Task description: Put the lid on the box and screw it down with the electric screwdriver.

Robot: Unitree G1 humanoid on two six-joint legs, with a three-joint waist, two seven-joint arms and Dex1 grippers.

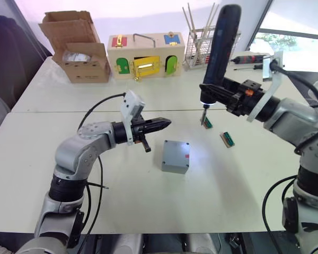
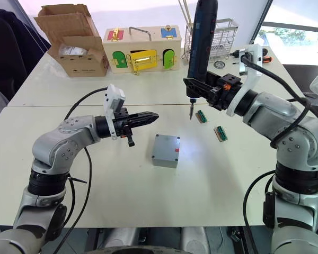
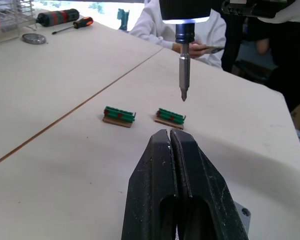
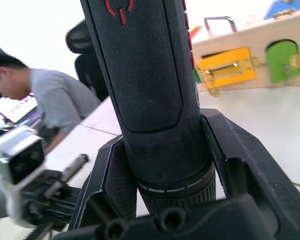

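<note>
The grey box (image 1: pixel 176 156) stands mid-table with a red sticker on its side. A flat grey lid (image 2: pixel 167 143) covers its top, and one corner of it with a screw hole (image 3: pixel 243 214) shows in the left wrist view. My left gripper (image 1: pixel 167 123) is shut on nothing and hovers just left of the box, pointing right. My right gripper (image 1: pixel 212 95) is shut on the electric screwdriver (image 1: pixel 221 47). The tool is upright with its light on, and its bit (image 3: pixel 183 75) points down, above the table behind and right of the box.
Two small green terminal blocks (image 1: pixel 207 123) (image 1: pixel 228 139) lie under and right of the bit. At the back are a cardboard box (image 1: pixel 79 50), a wooden box with coloured doors (image 1: pixel 146 55), a wire rack (image 1: pixel 201 47) and manual screwdrivers (image 1: pixel 252 59). A person (image 4: pixel 40 95) sits beyond the table.
</note>
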